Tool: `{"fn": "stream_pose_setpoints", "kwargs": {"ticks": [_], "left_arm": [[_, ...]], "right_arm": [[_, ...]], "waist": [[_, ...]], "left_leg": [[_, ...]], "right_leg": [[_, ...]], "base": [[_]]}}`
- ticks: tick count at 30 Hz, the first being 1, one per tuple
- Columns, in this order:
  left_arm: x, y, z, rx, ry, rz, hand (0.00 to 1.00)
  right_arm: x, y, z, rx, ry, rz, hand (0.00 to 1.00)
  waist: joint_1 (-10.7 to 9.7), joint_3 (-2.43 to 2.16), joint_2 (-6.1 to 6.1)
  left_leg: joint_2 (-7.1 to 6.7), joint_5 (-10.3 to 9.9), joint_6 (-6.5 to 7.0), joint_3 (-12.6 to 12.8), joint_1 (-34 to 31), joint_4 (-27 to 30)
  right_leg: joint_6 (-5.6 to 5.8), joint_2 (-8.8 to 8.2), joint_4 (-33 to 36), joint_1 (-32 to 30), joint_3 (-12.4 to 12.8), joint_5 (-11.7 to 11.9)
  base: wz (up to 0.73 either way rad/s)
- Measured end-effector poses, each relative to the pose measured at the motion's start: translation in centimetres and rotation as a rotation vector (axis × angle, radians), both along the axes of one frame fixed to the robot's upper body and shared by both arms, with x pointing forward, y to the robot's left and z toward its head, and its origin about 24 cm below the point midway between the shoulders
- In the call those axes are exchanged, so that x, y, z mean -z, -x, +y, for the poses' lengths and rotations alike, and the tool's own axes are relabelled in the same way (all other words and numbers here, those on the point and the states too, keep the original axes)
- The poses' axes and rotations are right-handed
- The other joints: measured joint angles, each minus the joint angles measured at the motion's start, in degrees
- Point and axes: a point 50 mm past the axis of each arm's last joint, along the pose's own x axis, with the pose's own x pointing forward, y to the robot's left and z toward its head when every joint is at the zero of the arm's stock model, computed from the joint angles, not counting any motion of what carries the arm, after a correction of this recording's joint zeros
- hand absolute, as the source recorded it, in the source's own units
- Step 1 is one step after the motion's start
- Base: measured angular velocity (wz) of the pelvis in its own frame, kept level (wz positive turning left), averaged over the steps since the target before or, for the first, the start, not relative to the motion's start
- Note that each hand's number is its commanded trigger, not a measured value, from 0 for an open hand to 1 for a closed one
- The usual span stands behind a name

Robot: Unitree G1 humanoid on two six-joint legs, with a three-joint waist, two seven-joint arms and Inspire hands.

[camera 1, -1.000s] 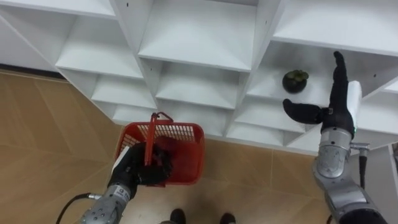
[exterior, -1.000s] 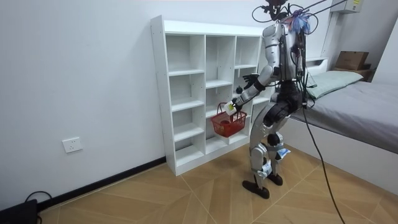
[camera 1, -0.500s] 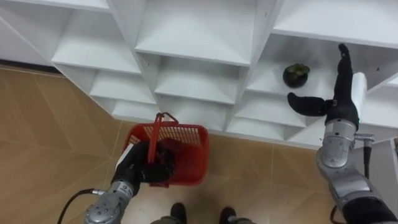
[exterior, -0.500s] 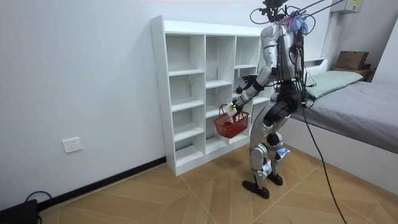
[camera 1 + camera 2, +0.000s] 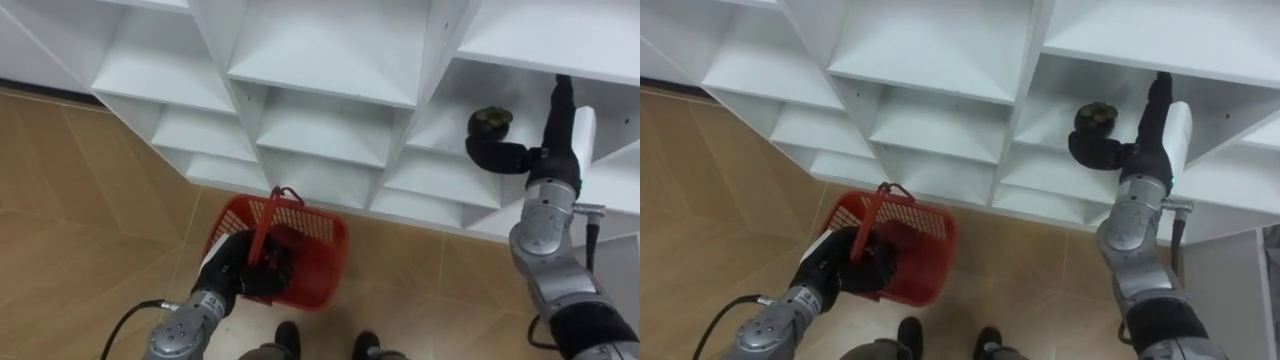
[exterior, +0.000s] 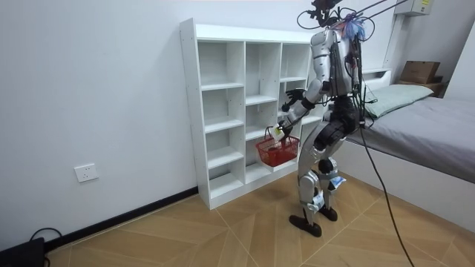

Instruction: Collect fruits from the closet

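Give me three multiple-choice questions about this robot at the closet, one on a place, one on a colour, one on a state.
1. Where is the dark fruit? A in the basket; B on a closet shelf; C on the floor.
2. What colour is the basket? A red; B blue; C white.
3. What is the left hand doing? A hanging open; B pressing a shelf; C gripping the basket's handle.
Answers: B, the fruit sits on a shelf beside the open right hand; A, its mesh walls are red; C, its fingers curl round the handle.
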Motion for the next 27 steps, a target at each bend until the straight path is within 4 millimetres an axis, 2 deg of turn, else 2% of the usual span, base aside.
{"fn": "stream_pose_setpoints", "kwargs": {"ticks": [9, 19, 27], "left_arm": [[0.5, 0.3, -0.2, 0.017, -0.009, 0.026, 1.00], [0.7, 0.4, -0.6, 0.048, -0.018, 0.038, 1.00], [0.7, 0.3, -0.6, 0.049, -0.022, 0.041, 1.00]], "right_arm": [[0.2, 0.0, -0.1, 0.019, -0.064, 0.009, 0.00], [-0.5, -1.5, 0.0, 0.016, -0.118, 0.013, 0.00], [-0.4, -1.8, 0.0, -0.006, -0.117, 0.045, 0.00]], "waist": [[0.80, 0.19, -0.33], [0.81, 0.27, -0.45], [1.12, 0.28, -0.43]], "left_leg": [[0.04, 0.00, 0.00, -0.17, -0.27, 0.38], [0.16, -0.01, 0.02, -0.50, -0.96, 1.32], [0.20, -0.01, 0.02, -0.53, -2.79, 1.72]], "right_leg": [[0.00, -0.03, 0.07, 0.00, -0.25, 0.00], [-0.04, -0.13, 0.39, -0.07, -0.88, 0.02], [-0.14, -0.15, 1.02, -1.91, -0.88, 0.05]], "base": [[0.01], [0.03], [0.00]]}}
